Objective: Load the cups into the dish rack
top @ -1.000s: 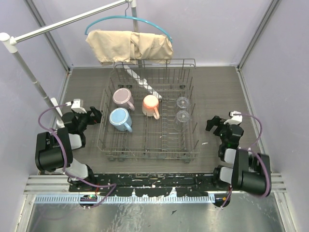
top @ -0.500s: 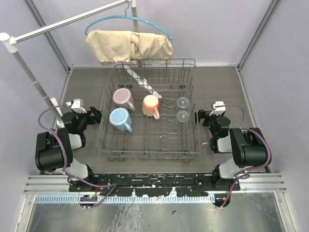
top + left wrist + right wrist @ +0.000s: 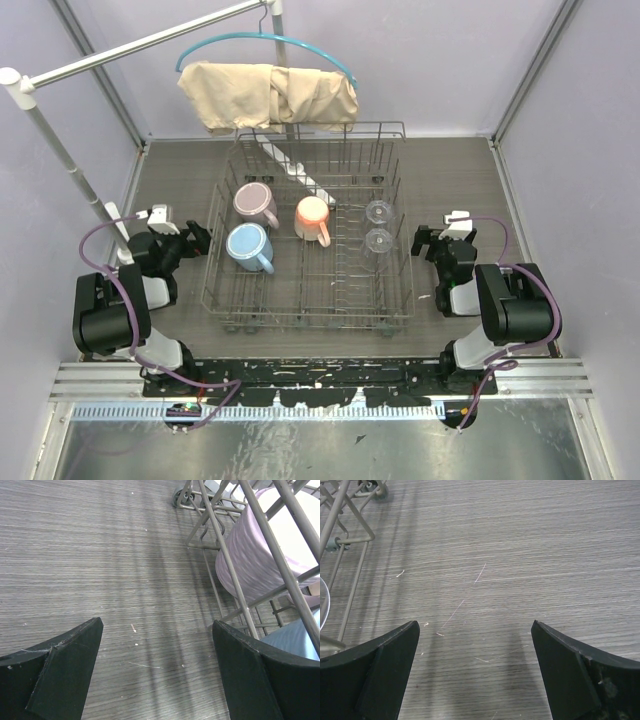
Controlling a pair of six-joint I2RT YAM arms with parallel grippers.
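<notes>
All five cups sit inside the rack (image 3: 310,318), so the loading looks done, or all but done. The pink mug (image 3: 256,204) is in the far left part, the blue mug (image 3: 247,246) just in front of it and the orange mug (image 3: 313,217) near the middle. Along the right side the far glass (image 3: 379,211) stands just behind the near glass (image 3: 378,241). No cup shows on the surface (image 3: 455,185) outside the wires, and neither arm carries one. At a guess, all that is left is to bring the arms to rest; whether each cup is seated properly among the tines is too fine to judge from above. The left claw (image 3: 203,238) is released, its jaws wide apart with only bare wood grain between them. It hangs low just outside the rack's left wall, level with the blue mug. From its wrist camera the pink mug lies ahead and to the right, behind the wires, near but apart from the right-hand finger. The right claw (image 3: 422,243) is likewise released and empty, low over the surface just outside the right wall, beside the near glass. A curved clear edge at the left of its own view, past the wires, may be that glass
</notes>
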